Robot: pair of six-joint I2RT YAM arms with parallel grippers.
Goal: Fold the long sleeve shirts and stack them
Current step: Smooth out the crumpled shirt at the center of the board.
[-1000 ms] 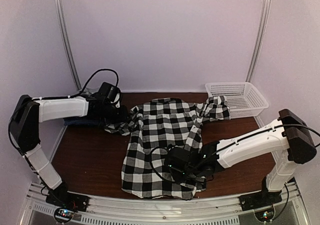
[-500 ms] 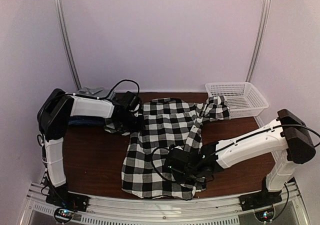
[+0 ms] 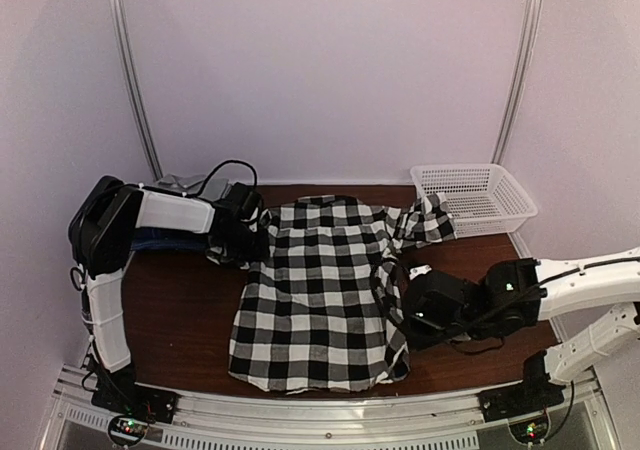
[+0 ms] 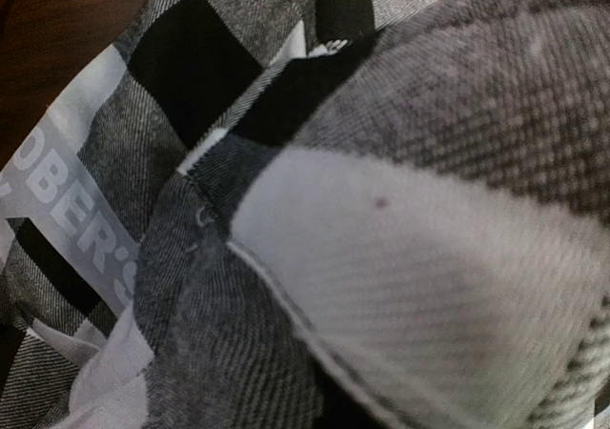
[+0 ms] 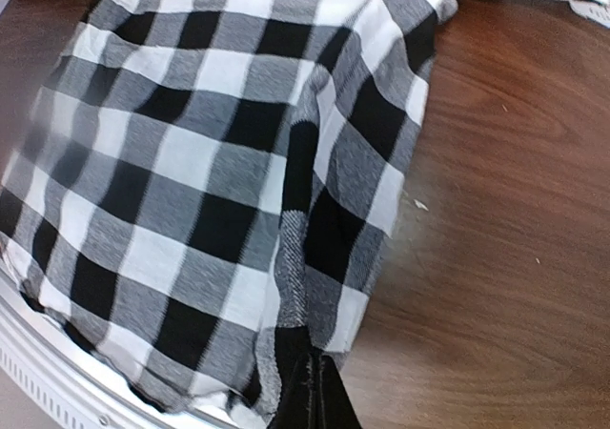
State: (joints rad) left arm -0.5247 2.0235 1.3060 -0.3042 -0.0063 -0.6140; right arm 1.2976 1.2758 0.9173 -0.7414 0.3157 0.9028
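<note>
**Plaid shirt nipped at its edge by the right fingers; left grip lost in cloth**

The plaid shirt (image 3: 315,300) was laid out flat on the brown table (image 3: 170,310), with its shoulders at the far end and its hem toward the near edge. The right gripper (image 5: 309,377) was caught by its own wrist camera with both fingers pressed tight together. A dark fold of the shirt's side edge, down by the hem, was nipped between their tips. Ahead of those fingers and off to their left, the checked cloth was spread wide. To their right, only bare wood was shown. One sleeve was trailed away well ahead of the right fingers, and its bunched end was left just beside the white basket (image 3: 475,195).

Over on the other side, the left gripper (image 3: 245,232) was pushed into the opposite sleeve, right where it was gathered off the shoulder. Mostly cloth was given by the left wrist camera, pressed up close and partly blurred. A white label (image 4: 81,224) with printed grey letters was seen off to the left in that view. The left fingers themselves were hidden, so it could not be told whether they were spread or closed on the sleeve.

A dark blue shirt (image 3: 152,240) was seen behind the left fingers, tucked beneath the arm's white forearm. Whether it was touched by the plaid sleeve could not be made out.
</note>
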